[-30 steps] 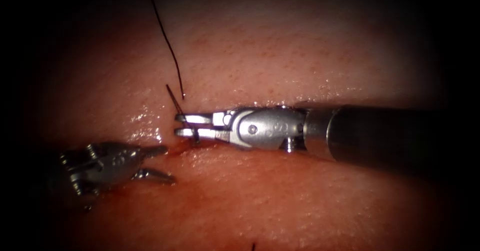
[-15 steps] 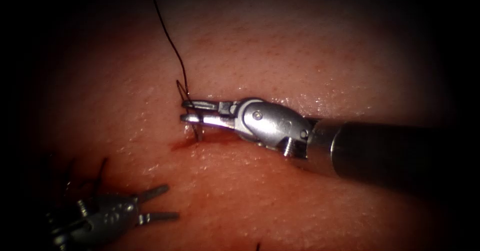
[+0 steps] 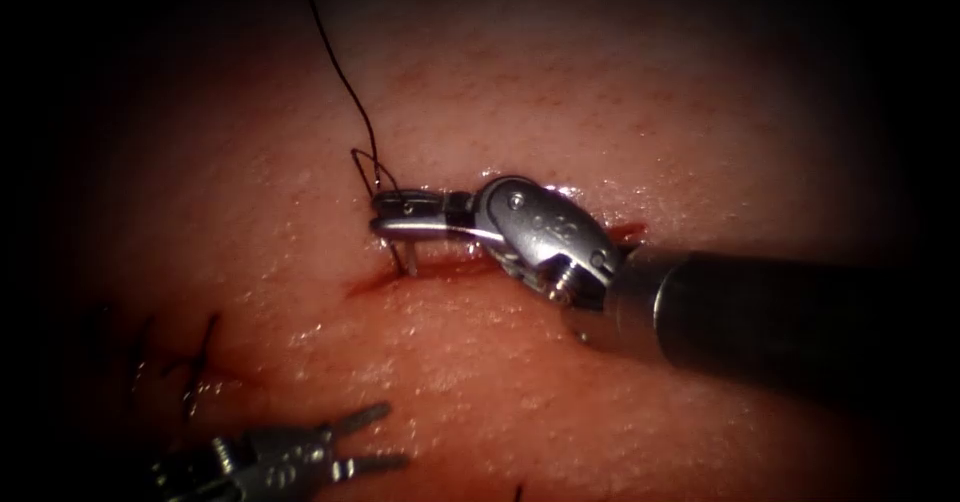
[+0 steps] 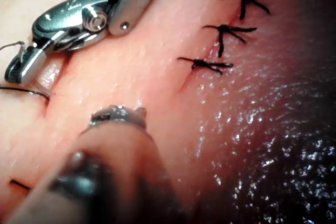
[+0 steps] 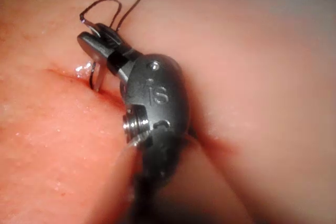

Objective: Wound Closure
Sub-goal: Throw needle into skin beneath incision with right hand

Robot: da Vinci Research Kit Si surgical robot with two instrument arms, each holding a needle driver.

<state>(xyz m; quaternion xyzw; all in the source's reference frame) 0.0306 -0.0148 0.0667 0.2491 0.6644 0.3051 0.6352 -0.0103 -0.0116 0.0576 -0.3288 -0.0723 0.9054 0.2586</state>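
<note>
Endoscope view: the tissue (image 3: 640, 112) carries the cut (image 3: 370, 282); the right tool (image 3: 390, 214) is clamped on the needle (image 3: 408, 260) near its thread (image 3: 345, 82) end, the point going down into the cut's edge below its jaws, rotated since a second ago; the left tool (image 3: 385, 440) waits apart, empty, well below; I judge the driving needs more wrist rotation.

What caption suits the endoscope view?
Right tool grips the needle over the cut; left tool holds nothing.

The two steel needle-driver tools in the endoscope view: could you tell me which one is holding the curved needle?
The right arm's tool, shut on the curved steel needle at the cut; the left arm's tool is open and holds nothing.
</note>
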